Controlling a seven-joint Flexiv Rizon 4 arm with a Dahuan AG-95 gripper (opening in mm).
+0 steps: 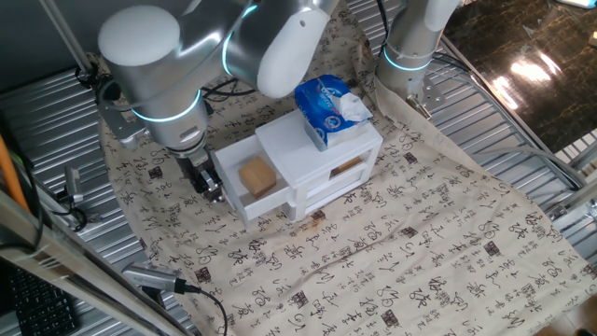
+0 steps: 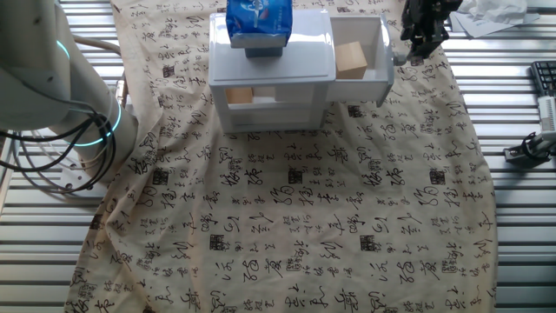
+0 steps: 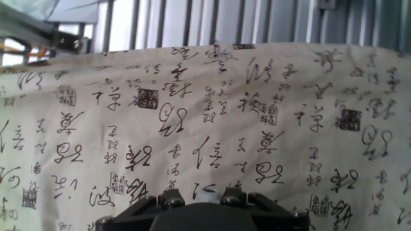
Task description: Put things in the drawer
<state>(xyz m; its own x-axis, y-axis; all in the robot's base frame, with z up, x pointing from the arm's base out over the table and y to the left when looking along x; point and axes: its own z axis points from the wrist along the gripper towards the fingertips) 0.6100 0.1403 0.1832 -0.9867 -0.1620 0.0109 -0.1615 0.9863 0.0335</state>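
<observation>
The white cabinet [image 1: 322, 149] stands on the printed cloth with its upper drawer [image 1: 244, 201] pulled out. Inside that drawer lies the tan wooden block [image 1: 256, 175], also seen in the other fixed view as the block [image 2: 351, 58] within the drawer [image 2: 382, 83]. My gripper [image 1: 209, 184] hangs just outside the drawer's front panel, pointing down at the cloth, apart from the block. In the other fixed view the gripper [image 2: 415, 43] is dark and small beside the drawer front. The hand view shows only the gripper body above cloth, and the fingertips are hidden.
A blue-and-white tissue pack [image 1: 328, 107] sits on top of the cabinet. The opening in the cabinet's side shows a tan block. Metal slats [image 1: 522, 121] surround the cloth. A keyboard [image 2: 543, 76] lies at the right edge.
</observation>
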